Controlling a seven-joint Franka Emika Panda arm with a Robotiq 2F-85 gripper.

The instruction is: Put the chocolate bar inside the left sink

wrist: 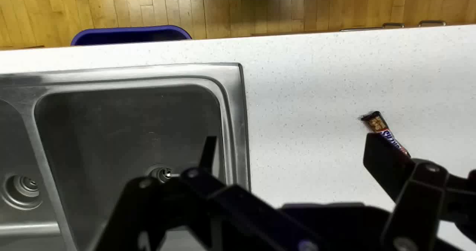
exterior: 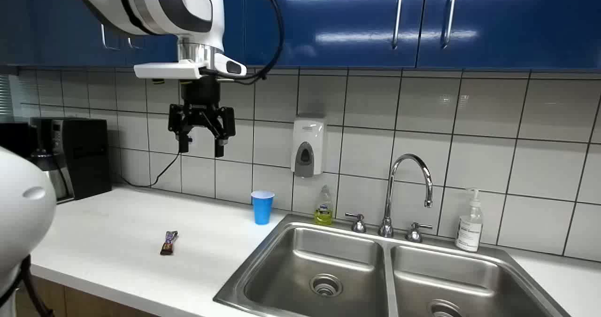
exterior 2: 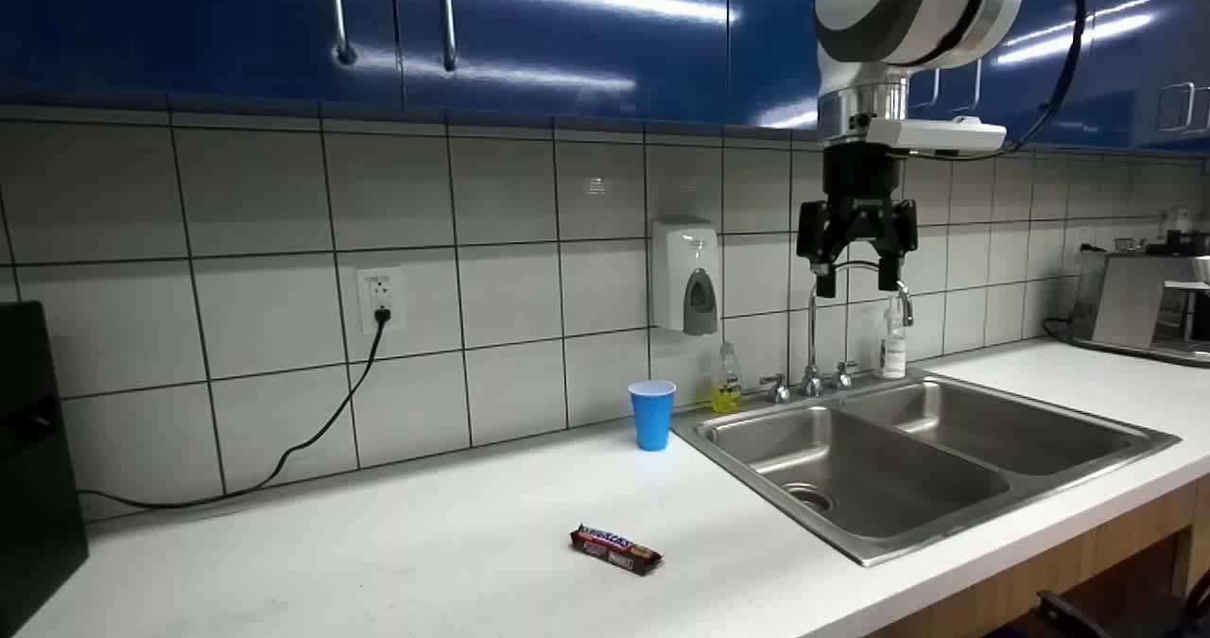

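Observation:
The chocolate bar, in a dark wrapper with a light label, lies flat on the white counter; it shows in both exterior views (exterior: 168, 244) (exterior 2: 614, 550) and in the wrist view (wrist: 378, 124), where a finger partly covers it. The left sink is the steel basin nearer the bar; it shows in both exterior views (exterior: 277, 274) (exterior 2: 874, 496) and in the wrist view (wrist: 130, 121). My gripper (exterior: 201, 149) (exterior 2: 856, 284) (wrist: 292, 147) is open, with nothing between its fingers. It points down, high above the counter and apart from the bar.
A blue cup (exterior: 262, 208) (exterior 2: 652, 416) stands behind the bar, near the sink's corner. The right basin (exterior: 446, 272), the faucet (exterior: 389, 195), a dish soap bottle (exterior: 324, 209) and a pump bottle (exterior: 469, 228) are beyond it. A wall dispenser (exterior: 308, 148) and blue cabinets (exterior: 328, 26) hang behind.

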